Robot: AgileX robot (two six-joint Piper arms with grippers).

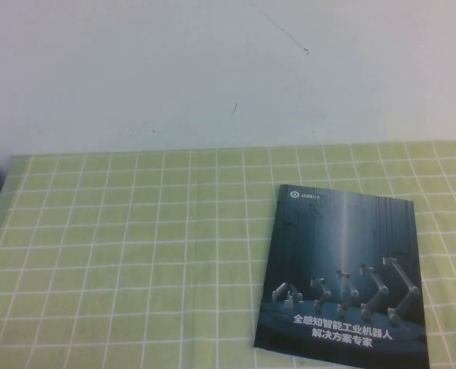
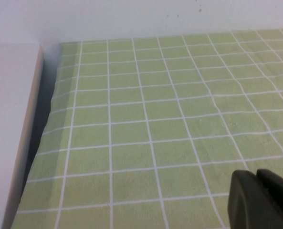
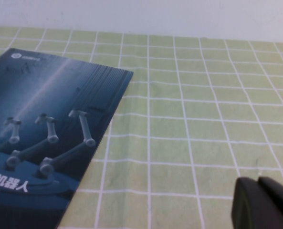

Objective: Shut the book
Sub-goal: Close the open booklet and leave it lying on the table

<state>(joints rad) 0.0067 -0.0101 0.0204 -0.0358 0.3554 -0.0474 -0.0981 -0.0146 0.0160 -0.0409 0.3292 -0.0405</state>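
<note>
The book [image 1: 343, 277] lies closed and flat, front cover up, on the right near part of the worktop. It is a thin rectangle with sharp corners. The cover is dark blue with a slight sheen. It carries a row of pictured robot arms, white printed characters below them and a small logo at the far left corner. In the high view its sides run a little askew to the grid beneath it.

The book rests on a cloth [image 1: 135, 246] that covers the worktop. The cloth is light green with a grid of thin white lines, and it shows shallow wrinkles. Behind it stands a plain white wall [image 1: 212, 69] with a few fine dark marks.

The high view shows you no arm and no tool. Each tool appears only in its own wrist view, as a dark matte shape at the corner of the picture.

- The right tool [image 3: 258, 195] hangs over bare cloth near the book [image 3: 41, 133] and touches nothing. You cannot tell whether it is open.
- The left tool [image 2: 258, 191] hangs over bare cloth with nothing in its hold. You cannot tell whether it is open.

The left wrist view shows a white flat-edged slab [image 2: 12, 119] along the cloth's border, and the book does not appear there. The high view shows only a sliver of that slab at the left edge.
</note>
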